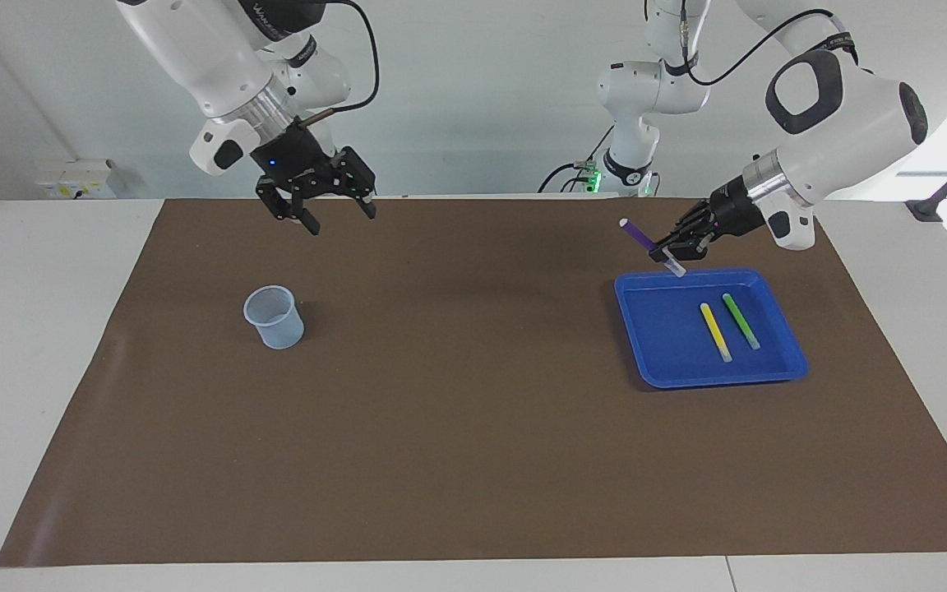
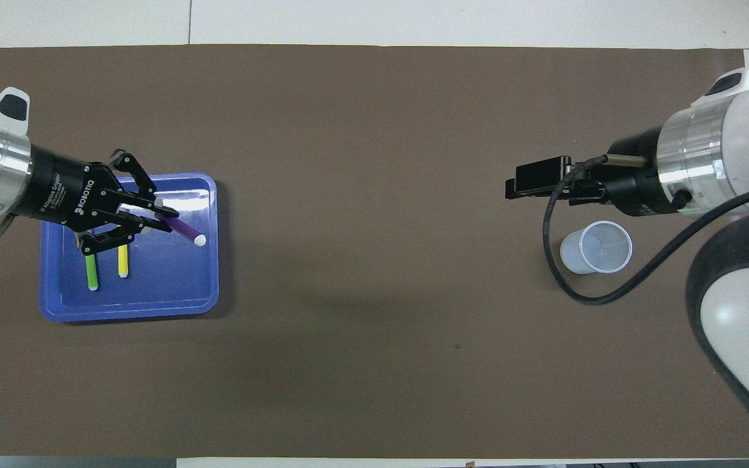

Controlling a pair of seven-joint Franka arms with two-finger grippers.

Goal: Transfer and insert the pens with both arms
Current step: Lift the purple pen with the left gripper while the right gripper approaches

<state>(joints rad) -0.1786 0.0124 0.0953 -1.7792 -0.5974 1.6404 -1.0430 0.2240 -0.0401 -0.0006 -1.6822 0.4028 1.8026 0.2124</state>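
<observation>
My left gripper (image 1: 669,253) (image 2: 153,218) is shut on the purple pen (image 1: 638,236) (image 2: 184,229). It holds the pen tilted in the air over the edge of the blue tray (image 1: 671,329) (image 2: 166,279) that lies nearer to the table's middle. The yellow pen (image 1: 716,331) (image 2: 123,260) and the green pen (image 1: 741,321) (image 2: 91,272) lie side by side in the tray. My right gripper (image 1: 340,218) (image 2: 521,182) is open and empty. It hangs in the air over the mat, beside a translucent cup (image 1: 274,316) (image 2: 595,247).
The cup stands upright on the brown mat (image 1: 473,411) toward the right arm's end of the table, the tray toward the left arm's end. The left arm's own base, with a green light (image 1: 630,107) by it, stands at the robots' edge.
</observation>
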